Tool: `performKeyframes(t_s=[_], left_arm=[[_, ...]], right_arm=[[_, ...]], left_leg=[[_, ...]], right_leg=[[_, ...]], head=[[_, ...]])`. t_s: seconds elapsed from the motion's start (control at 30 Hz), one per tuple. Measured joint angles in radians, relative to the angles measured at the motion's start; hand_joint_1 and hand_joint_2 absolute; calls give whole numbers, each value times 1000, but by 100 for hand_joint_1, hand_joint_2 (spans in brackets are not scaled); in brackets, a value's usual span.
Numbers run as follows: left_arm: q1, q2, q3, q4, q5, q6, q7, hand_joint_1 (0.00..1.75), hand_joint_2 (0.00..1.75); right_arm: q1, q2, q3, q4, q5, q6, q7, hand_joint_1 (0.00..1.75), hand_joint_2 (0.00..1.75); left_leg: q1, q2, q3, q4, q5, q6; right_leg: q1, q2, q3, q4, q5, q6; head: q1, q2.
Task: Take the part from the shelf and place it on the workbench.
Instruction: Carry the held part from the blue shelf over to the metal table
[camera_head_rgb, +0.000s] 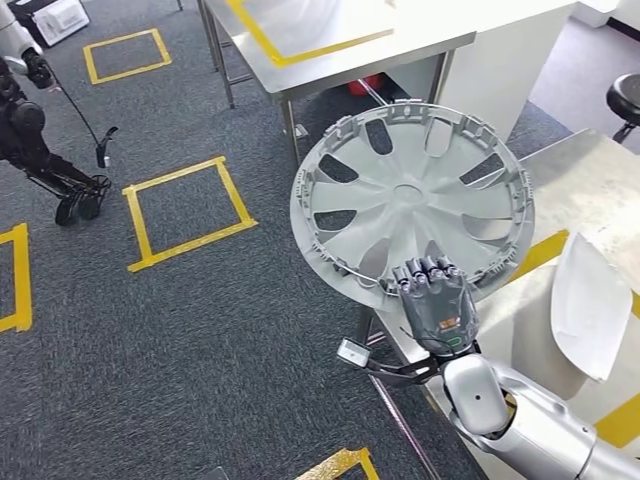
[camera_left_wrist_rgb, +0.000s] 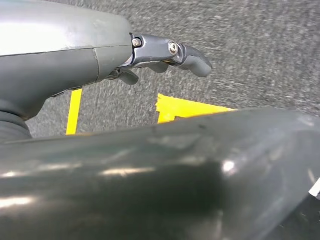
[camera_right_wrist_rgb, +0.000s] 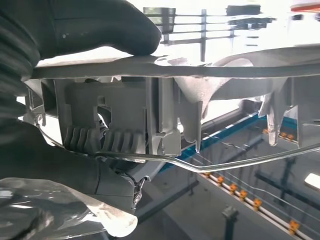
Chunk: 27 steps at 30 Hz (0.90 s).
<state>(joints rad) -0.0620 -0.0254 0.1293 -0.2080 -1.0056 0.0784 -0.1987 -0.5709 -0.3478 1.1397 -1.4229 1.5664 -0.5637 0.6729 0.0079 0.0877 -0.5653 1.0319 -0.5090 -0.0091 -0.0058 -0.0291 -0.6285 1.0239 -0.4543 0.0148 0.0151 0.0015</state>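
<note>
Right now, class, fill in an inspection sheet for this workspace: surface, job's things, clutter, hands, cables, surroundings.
Surface: metal workbench at right, yellow tape strip across it.
Job's things: grey wheel cover, held at its rim, partly over the bench edge.
Clutter: white curved panel on the bench.
Hands: right hand grips the cover; left hand holds nothing.
Cables: a black one hanging at far left.
Surroundings: grey carpet with yellow tape squares, second table, black stool.

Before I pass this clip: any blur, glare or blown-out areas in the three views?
Head view: sharp and evenly lit, the wheel cover in the right hand reads clearly. Left wrist view: carpet smeared by motion blur, soft highlights on the dark curved body below the left hand. Right wrist view: background above the cover's rim blown out white; thumb dark, in silhouette.
</note>
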Motion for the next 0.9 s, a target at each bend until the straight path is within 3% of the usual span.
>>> performKeyframes(t_s=[0.03,0.1,0.17,0.2,0.23,0.27,0.33,0.4,0.47,0.53,0.6,0.67,0.7,0.73,0.83,0.9], left_arm=[[0,0,0,0,0,0,0,0,0],[2,0,0,0,0,0,0,0,0],[5,-1,0,0,0,0,0,0,0],[7,-1,0,0,0,0,0,0,0],[7,-1,0,0,-1,-1,0,0,0],[7,0,0,0,-1,0,0,0,0],[5,1,0,0,-1,0,0,0,0],[4,2,0,0,0,0,0,0,0],[3,1,0,0,0,0,1,0,0],[2,0,0,0,0,0,0,0,0],[3,1,0,0,0,1,0,0,0],[4,1,0,0,0,0,0,0,0],[4,1,0,0,0,0,0,0,0],[4,1,0,0,0,0,0,0,0],[3,0,0,0,0,0,0,0,0],[3,0,0,0,0,0,0,0,0]], right_arm=[[0,0,0,0,0,0,0,175,175],[-1,0,0,0,0,0,0,175,175],[0,1,1,0,1,0,0,175,175],[0,1,2,0,1,0,0,175,175],[1,1,2,0,0,0,0,175,175],[1,1,2,0,0,0,0,175,175],[-1,1,2,0,0,0,0,175,175],[-2,1,1,0,1,0,0,175,175],[0,0,1,-1,0,0,0,175,175],[1,-1,0,-1,0,0,0,175,175],[0,-1,1,-1,0,0,0,175,175],[1,0,2,-1,1,0,0,175,175],[2,0,3,-1,1,0,0,175,175],[3,0,3,-1,1,0,0,175,175],[2,0,1,-1,0,0,0,175,175],[0,0,0,-2,0,0,0,175,175]], left_leg=[[2,-22,-10,28,-20,-3],[4,-69,-62,144,-82,-4],[3,-80,-120,263,-120,-2],[3,-82,-132,278,-112,0],[3,-84,-126,257,-86,4],[2,-93,-105,203,-45,8],[5,-138,-54,77,18,18],[5,-166,-29,15,28,20],[3,-148,-23,1,27,22],[6,-124,-18,-10,34,32],[5,-100,-14,-15,36,38],[2,-74,-15,-14,35,41],[2,-61,-14,-14,34,40],[2,-50,-14,-14,33,40],[-2,-19,-11,-11,26,30],[-7,-3,-8,-10,22,21]], right_leg=[[-2,10,1,-2,1,-6],[-2,32,2,-2,2,-14],[1,58,3,-2,2,-17],[2,72,3,-1,3,-17],[3,86,4,-1,3,-17],[3,99,5,0,3,-17],[3,123,3,3,3,-14],[-1,143,-6,5,7,-4],[-6,159,-16,3,12,9],[-4,124,-35,31,-7,19],[-2,63,-86,131,-59,27],[-6,39,-142,248,-101,33],[-7,34,-152,269,-100,35],[-8,30,-143,252,-83,36],[-5,-17,-39,61,-9,32],[1,-35,-4,0,0,19]], head=[[-2,0],[-6,0],[-8,0],[-8,0],[-8,0],[-8,0],[-7,0],[-7,0],[-8,0],[-3,0],[2,0],[3,0],[4,0],[4,0],[4,0],[1,0]])
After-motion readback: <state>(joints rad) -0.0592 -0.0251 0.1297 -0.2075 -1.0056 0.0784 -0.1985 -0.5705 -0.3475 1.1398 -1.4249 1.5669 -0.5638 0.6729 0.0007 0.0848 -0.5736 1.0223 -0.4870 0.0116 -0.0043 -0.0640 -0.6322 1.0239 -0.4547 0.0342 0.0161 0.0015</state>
